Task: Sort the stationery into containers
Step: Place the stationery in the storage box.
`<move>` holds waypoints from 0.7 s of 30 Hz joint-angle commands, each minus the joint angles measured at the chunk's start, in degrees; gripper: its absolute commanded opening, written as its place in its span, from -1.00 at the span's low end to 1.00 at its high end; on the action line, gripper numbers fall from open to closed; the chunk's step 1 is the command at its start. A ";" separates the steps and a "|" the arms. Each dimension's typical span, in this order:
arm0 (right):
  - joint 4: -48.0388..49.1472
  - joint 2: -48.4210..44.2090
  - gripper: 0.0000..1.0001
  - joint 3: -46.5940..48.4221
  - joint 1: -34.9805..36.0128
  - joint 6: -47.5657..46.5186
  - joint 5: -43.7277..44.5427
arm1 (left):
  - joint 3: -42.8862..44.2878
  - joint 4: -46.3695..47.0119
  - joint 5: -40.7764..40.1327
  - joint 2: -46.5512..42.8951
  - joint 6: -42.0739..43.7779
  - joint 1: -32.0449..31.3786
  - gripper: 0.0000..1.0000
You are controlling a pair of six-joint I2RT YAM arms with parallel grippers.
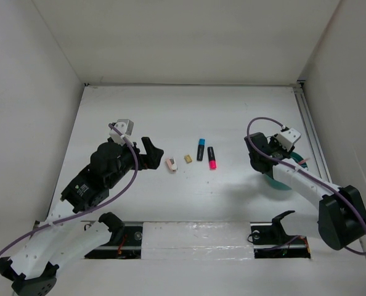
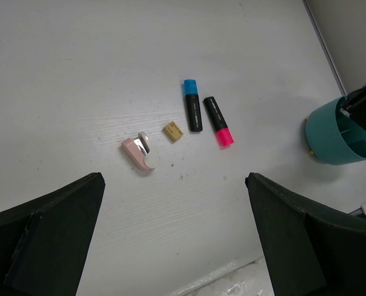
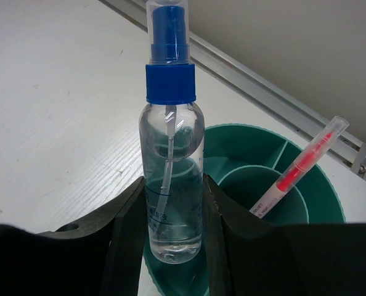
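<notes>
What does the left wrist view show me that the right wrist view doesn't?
Only left wrist: blue highlighter, pink highlighter, tan eraser and pinkish stapler lying on the table, ahead of the open left tool. Only right wrist: the right tool shut on the clear bottle at the teal cup, a pink pen leaning in one compartment. Both: the teal cup.

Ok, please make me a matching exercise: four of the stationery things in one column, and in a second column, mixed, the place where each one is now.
1. clear spray bottle
2. pink highlighter
3. orange-pink pen
4. tan eraser

a. leaning inside the teal cup
b. on the table, the loose item nearest the teal cup
c. held in the right gripper
d. on the table, between the pinkish stapler and the blue highlighter

Pairs: 1-c, 2-b, 3-a, 4-d
</notes>
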 commanded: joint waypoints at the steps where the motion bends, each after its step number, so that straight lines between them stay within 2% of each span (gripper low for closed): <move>1: -1.87 -0.03 -0.59 2.40 -0.28 1.21 1.79 | -0.46 2.29 0.34 0.24 0.72 -0.06 1.00; 21: -2.40 -0.56 -0.23 2.40 0.78 1.74 2.32 | -0.46 2.29 0.34 0.24 0.72 -0.06 1.00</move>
